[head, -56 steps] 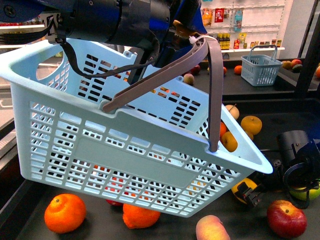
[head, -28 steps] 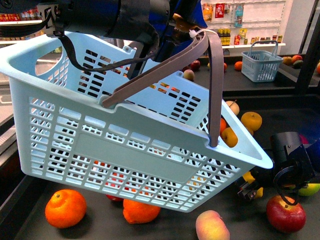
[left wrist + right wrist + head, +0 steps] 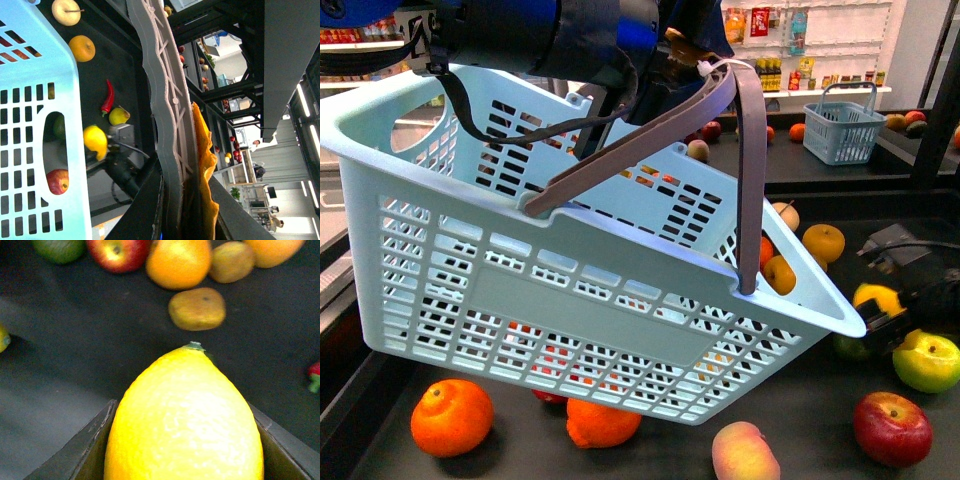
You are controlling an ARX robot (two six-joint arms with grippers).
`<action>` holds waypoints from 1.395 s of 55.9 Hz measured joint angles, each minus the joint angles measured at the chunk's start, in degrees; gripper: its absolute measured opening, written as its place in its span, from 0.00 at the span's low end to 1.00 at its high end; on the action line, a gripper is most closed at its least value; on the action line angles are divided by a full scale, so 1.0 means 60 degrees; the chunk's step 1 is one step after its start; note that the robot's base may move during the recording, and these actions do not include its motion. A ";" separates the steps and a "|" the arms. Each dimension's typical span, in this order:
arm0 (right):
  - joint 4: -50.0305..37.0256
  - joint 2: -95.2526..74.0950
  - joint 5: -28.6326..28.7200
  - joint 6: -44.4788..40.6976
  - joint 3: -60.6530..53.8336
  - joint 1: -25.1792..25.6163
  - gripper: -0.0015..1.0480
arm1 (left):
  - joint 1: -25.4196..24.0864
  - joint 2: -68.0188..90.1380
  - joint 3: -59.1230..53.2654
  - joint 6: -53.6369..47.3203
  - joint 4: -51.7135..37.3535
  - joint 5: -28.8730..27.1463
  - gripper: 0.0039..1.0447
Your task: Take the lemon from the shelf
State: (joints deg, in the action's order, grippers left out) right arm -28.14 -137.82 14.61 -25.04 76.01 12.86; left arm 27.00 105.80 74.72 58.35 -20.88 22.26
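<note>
Right end effector [image 3: 186, 460] clamped on lemon [image 3: 185, 410], held above shelf [image 3: 800, 400] | Left end effector [image 3: 182, 212] closed around basket handle [image 3: 167, 125]

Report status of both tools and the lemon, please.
Left tool shut on grey-brown plastic basket handle. Right tool shut on small bright yellow oval lemon. Pale blue plastic basket corner hangs close beside it.

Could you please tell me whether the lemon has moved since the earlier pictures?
Yes. Held in the right hand, the lemon has risen and shifted right: it lay low, left of the red apple, and now sits above it.
</note>
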 joint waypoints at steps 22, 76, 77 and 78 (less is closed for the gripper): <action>0.0357 0.4641 0.1111 0.1967 -0.2004 -0.0554 0.62 | 0.0000 0.0000 0.0000 0.0004 0.0000 0.0011 0.13; 0.0780 0.4105 0.0321 0.4277 -0.1767 -0.3734 0.74 | 0.0000 0.0000 0.0000 0.0004 0.0000 0.0004 0.13; 0.0754 0.4109 0.0350 0.4331 -0.1763 -0.3738 0.77 | 0.0000 0.0000 0.0000 0.0004 0.0000 0.0004 0.13; 0.0739 0.4116 0.0357 0.4364 -0.1767 -0.3738 0.79 | 0.0000 0.0000 0.0000 0.0004 0.0000 0.0004 0.13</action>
State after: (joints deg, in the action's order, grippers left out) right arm -23.70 -113.12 16.75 1.15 65.41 -9.56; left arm 27.00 105.80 74.72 58.37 -20.88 22.28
